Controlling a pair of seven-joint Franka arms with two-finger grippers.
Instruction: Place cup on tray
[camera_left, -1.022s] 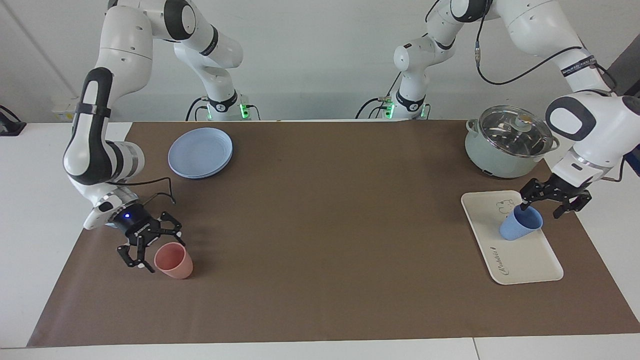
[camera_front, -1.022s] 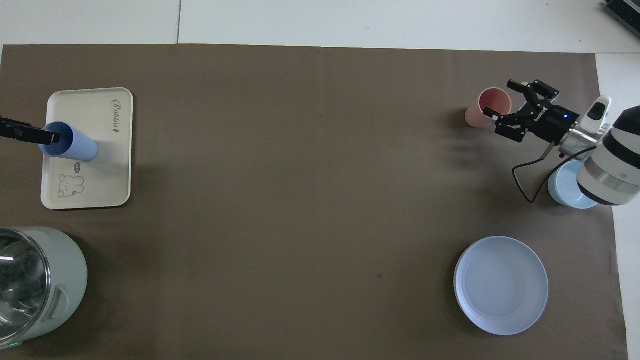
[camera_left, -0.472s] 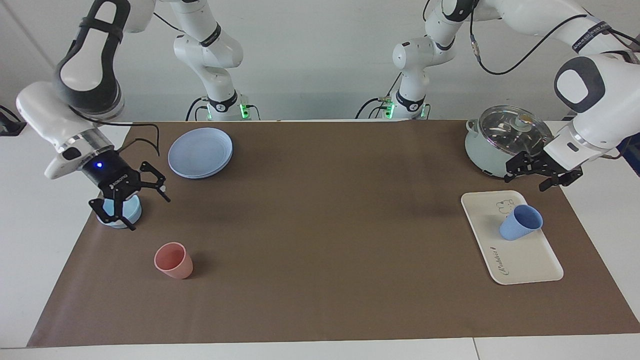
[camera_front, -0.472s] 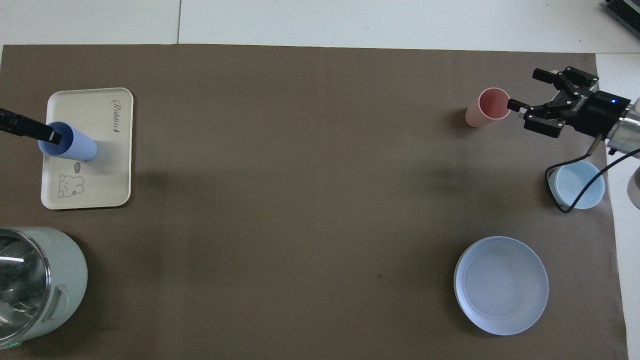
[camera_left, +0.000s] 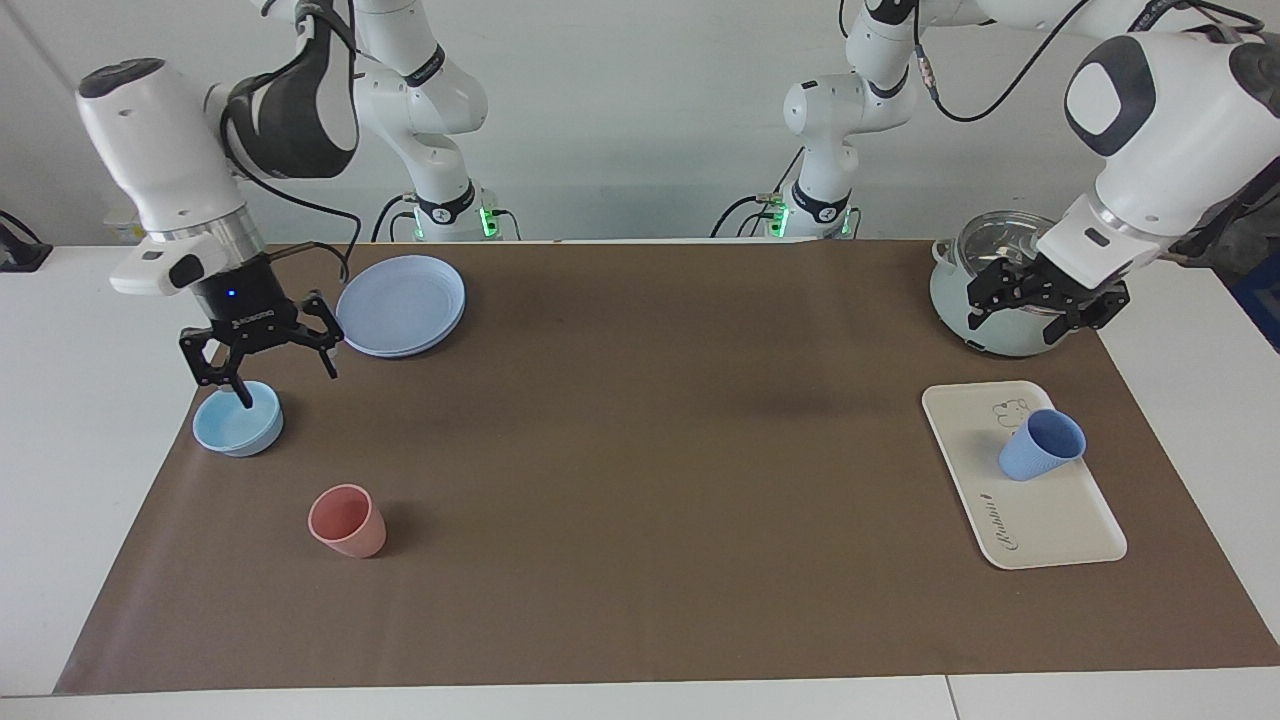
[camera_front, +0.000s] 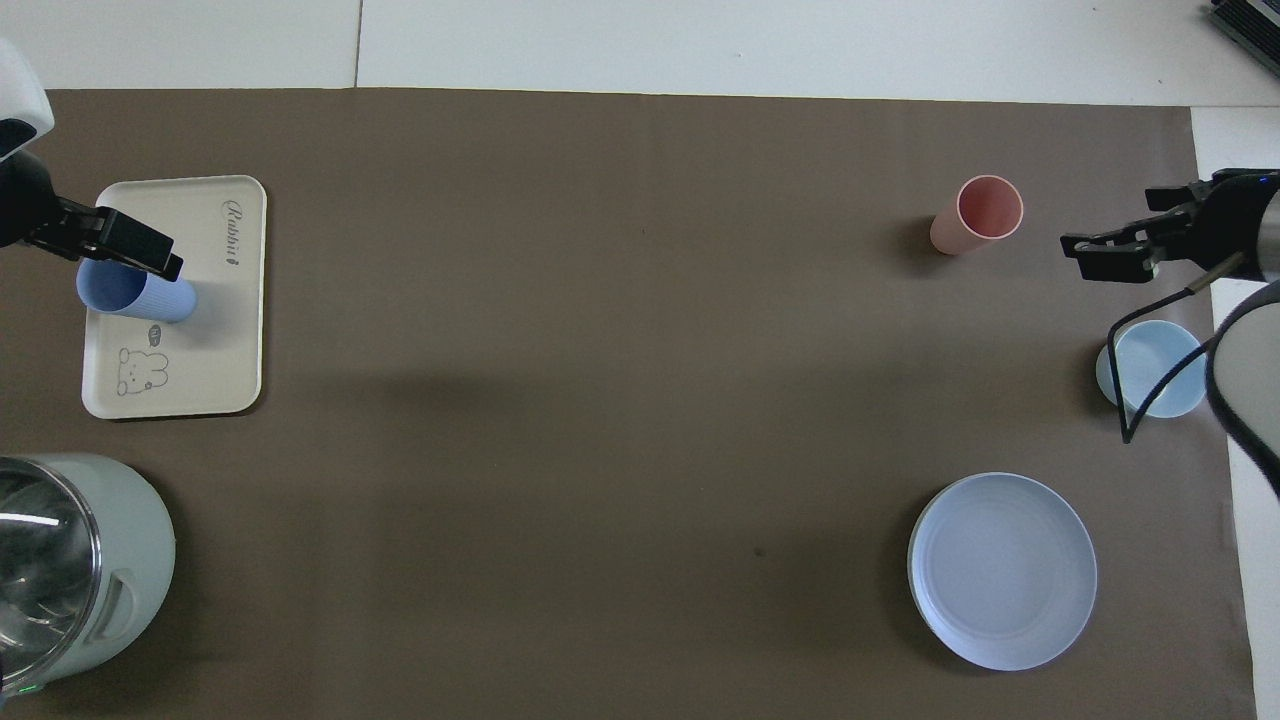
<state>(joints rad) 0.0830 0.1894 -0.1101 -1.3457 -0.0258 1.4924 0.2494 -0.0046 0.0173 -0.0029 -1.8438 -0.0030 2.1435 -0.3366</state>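
Note:
The periwinkle-blue cup (camera_left: 1040, 447) stands upright on the cream-white tray (camera_left: 1050, 525) at the left arm's end of the table. It also shows in the overhead view (camera_front: 135, 295), on the tray (camera_front: 215, 350). My left gripper (camera_left: 1018, 318) is open and empty, raised in the air over the tray's edge, apart from the cup; in the overhead view one of its fingers (camera_front: 135, 248) overlaps the cup. My right gripper (camera_left: 270, 380) is open and empty, raised between the pink cup and the light-blue bowl (camera_left: 237, 425); it also shows in the overhead view (camera_front: 1115, 220).
A salmon-pink cup (camera_left: 347, 520) stands farther from the robots than the bowl. A round blue plate (camera_left: 400, 305) lies near the right arm's base. A pale green pot with a glass lid (camera_left: 1000, 310) stands nearer to the robots than the tray.
My left gripper has let go of the blue cup, risen and moved aside over the tray's edge. My right gripper has left the pink cup and risen between it and the bowl. Both cups stay put.

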